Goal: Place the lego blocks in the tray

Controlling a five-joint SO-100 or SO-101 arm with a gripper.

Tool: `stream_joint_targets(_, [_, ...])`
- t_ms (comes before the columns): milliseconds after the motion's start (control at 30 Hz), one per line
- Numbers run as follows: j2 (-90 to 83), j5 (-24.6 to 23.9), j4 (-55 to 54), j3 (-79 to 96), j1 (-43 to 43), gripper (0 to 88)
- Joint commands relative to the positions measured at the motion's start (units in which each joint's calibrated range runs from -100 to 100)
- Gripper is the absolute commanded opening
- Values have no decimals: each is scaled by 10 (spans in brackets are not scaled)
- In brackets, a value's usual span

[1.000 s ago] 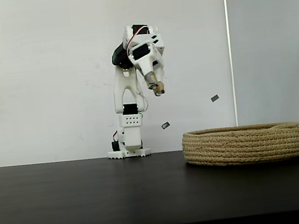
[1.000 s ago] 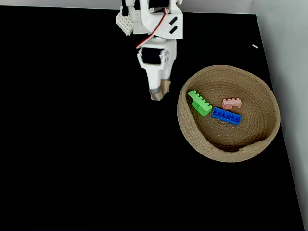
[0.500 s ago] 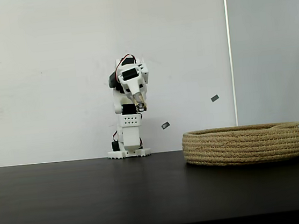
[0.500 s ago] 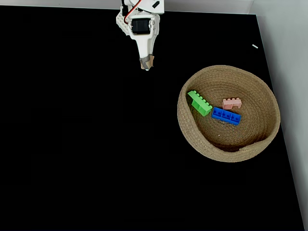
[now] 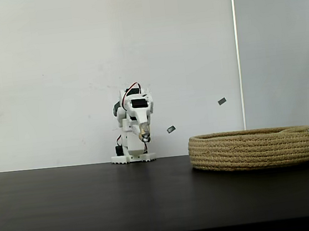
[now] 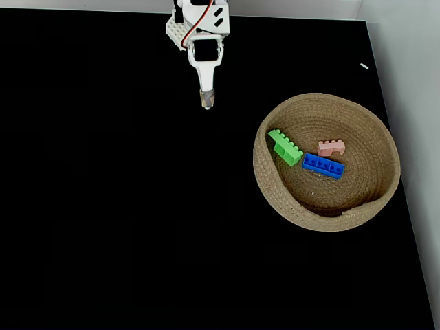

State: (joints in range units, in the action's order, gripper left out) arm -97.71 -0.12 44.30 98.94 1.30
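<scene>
Folded low at the far edge of the black table; gripper empty, fingers pressed together, tip aimed toward the near side; tray well apart to the right and nearer in the top-down fixed view; inside it green block, pink block and blue block, long axes slanting; apparently nothing left to fetch; judged complete.

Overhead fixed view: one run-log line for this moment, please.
pincer: shut, empty, folded near base | blue, green, pink lego blocks in tray | task looks done
</scene>
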Motion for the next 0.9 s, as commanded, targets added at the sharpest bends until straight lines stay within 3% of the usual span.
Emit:
stream_joint_targets(0, [-11, 8, 31, 11, 1, 2])
stream_joint_targets(533, [-11, 5, 21, 11, -7, 9])
stream_joint_targets(867, [-11, -23, 21, 11, 10, 3])
